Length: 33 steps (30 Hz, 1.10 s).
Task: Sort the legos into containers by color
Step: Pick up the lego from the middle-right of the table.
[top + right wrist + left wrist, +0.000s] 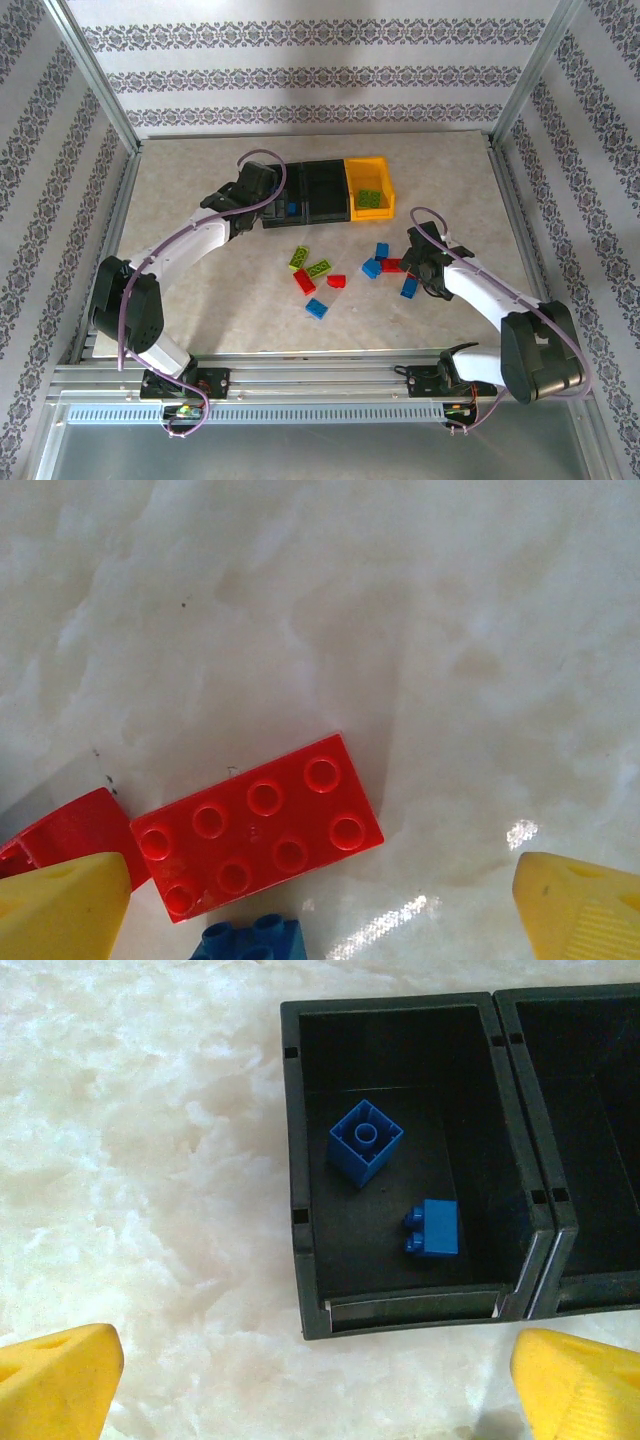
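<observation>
Right claw [320, 915] agape over red eight-stud lego [257, 838]

The pale marbled tabletop [200, 290] carries three joined plastic bins [296, 1160], two black and one yellow-orange, just ahead of the left claw [320, 1385]. Small red, blue and lime studded plastic bricks [318, 268] lie loose between the claws. A red eight-stud brick [257, 825] lies beneath the right claw [320, 905].

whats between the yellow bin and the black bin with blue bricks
The other black bin sits there, joined in a row to the yellow bin and the blue-brick bin; the top view shows it.
</observation>
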Each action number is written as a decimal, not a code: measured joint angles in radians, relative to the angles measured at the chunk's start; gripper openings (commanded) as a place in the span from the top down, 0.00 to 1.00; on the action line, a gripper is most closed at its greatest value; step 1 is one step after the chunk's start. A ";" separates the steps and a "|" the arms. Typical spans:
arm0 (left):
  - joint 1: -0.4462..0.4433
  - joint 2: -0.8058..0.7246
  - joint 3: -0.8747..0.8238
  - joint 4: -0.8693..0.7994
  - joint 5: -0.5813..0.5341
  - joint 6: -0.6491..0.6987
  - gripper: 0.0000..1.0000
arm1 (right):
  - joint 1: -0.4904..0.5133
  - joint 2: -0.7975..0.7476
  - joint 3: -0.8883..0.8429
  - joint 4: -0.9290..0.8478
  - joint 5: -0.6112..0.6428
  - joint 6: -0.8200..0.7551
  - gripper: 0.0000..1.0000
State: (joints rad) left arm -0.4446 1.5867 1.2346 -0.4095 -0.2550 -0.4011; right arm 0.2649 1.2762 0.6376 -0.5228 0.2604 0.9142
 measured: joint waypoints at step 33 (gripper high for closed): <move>0.000 0.000 -0.011 0.030 0.036 -0.013 0.00 | -0.041 0.135 0.040 0.025 -0.027 0.021 0.02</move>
State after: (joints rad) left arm -0.4446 1.5867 1.2232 -0.3798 -0.2188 -0.4137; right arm 0.2241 1.4117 0.6773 -0.4980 0.2337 0.9352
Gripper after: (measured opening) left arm 0.995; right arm 0.979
